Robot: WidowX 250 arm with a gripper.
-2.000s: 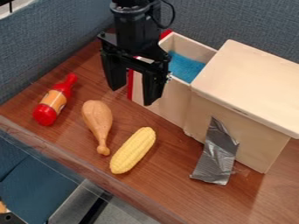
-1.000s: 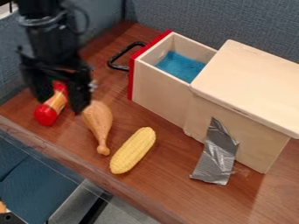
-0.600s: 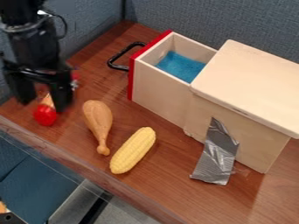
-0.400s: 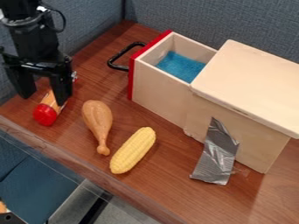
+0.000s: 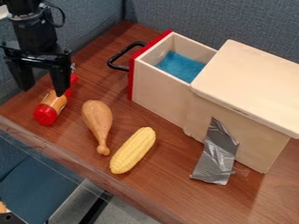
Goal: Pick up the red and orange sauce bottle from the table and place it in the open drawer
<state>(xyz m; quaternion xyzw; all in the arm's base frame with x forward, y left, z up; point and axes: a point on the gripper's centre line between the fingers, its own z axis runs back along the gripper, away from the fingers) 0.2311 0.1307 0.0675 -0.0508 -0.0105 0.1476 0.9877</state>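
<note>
Three toy items lie apart from one another on the wood-grain worktop (image 5: 163, 192). Nearest the end effector (image 5: 42, 92) is the red bottle (image 5: 53, 103) with an orange-yellow label, lying on its side at the left of the view, its base towards the near edge and its narrow neck pointing away. The end effector hangs at the upper left, pointing down, its two fingers spread well apart and nothing gripped between them. One finger overlaps the bottle in the view; contact between the two cannot be determined.

To the right of the bottle lies the brown drumstick (image 5: 97, 117), thin end towards the near edge. Beside it rests the yellow corn cob (image 5: 133, 150), set at a slant.

A pale wooden box (image 5: 251, 83) occupies the right side. Its drawer (image 5: 161, 98) stands open, with a red front panel (image 5: 132, 78), a black handle (image 5: 112, 64) and a blue lining (image 5: 180, 66) inside. Silver tape (image 5: 217, 153) runs from the box's side down onto the worktop. Blue-grey fabric panels (image 5: 204, 19) stand behind.
</note>
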